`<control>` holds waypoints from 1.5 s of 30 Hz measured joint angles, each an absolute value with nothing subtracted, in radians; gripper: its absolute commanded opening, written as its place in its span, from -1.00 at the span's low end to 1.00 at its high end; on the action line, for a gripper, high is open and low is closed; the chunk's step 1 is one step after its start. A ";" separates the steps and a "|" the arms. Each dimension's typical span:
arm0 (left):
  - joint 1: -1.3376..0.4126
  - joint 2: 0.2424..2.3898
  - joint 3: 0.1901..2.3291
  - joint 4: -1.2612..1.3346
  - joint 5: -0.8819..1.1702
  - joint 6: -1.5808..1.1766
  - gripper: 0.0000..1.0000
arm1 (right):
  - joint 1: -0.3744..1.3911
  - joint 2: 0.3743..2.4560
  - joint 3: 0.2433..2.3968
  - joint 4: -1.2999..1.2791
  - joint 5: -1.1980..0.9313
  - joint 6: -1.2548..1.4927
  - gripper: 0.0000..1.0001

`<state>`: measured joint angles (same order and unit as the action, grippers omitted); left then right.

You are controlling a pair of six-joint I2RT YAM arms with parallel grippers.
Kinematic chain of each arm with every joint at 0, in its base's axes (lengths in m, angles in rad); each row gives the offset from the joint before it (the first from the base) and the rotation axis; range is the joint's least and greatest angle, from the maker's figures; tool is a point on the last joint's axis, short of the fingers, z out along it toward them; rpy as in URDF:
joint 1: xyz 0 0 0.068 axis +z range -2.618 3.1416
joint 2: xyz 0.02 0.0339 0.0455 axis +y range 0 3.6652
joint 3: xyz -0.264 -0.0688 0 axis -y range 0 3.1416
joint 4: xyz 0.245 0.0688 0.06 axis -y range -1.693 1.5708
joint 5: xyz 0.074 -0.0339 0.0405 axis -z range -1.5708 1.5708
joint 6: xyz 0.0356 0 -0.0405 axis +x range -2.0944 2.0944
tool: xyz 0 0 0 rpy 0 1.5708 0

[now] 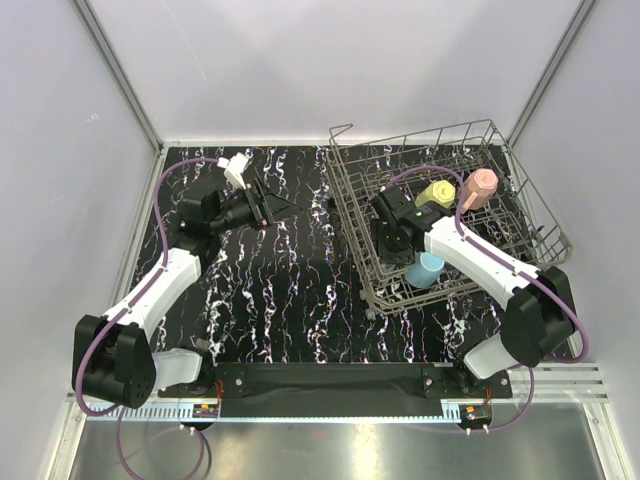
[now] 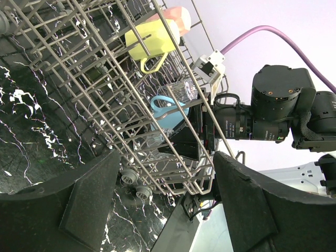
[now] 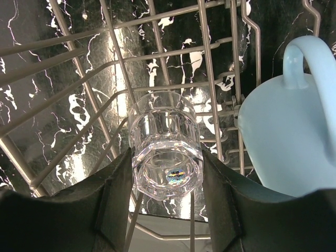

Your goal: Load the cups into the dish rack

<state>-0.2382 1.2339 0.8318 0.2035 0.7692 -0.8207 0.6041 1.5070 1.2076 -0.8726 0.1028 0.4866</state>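
The grey wire dish rack (image 1: 420,141) stands at the back right. In it are a pale yellow mug (image 1: 436,193), a pink mug (image 1: 481,187) and a light blue mug (image 1: 426,268). My right gripper (image 1: 396,243) reaches down inside the rack. In the right wrist view it (image 3: 166,176) is shut on a clear glass (image 3: 166,147), base towards the camera, against the rack wires (image 3: 207,63) beside the blue mug (image 3: 283,147). My left gripper (image 1: 268,205) is open and empty over the table left of the rack. Its view (image 2: 165,210) shows the rack (image 2: 105,68) and yellow mug (image 2: 149,39).
The black marbled table top (image 1: 300,300) lies between the arms. Grey walls close in the back and both sides. The rack's small wheels (image 2: 128,177) rest on the table. The right arm's wrist body (image 2: 273,105) hangs over the rack's near side.
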 measured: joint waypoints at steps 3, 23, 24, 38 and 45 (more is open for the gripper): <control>-0.238 1.234 0.832 0.204 0.769 -0.821 0.56 | 0.604 1.507 1.207 -0.865 0.102 0.487 0.10; -0.238 1.234 0.832 0.204 0.769 -0.827 0.55 | 0.604 1.501 1.210 -0.872 0.112 0.486 0.59; -0.238 1.234 0.832 0.204 0.769 -0.828 0.55 | 0.604 1.500 1.219 -0.886 0.117 0.486 0.62; -0.238 1.246 0.831 0.205 0.770 -0.838 0.55 | 0.595 1.446 1.412 -1.013 0.231 0.456 0.73; -0.238 1.246 0.831 0.216 0.770 -0.839 0.55 | 0.592 1.412 1.484 -1.019 0.250 0.468 0.71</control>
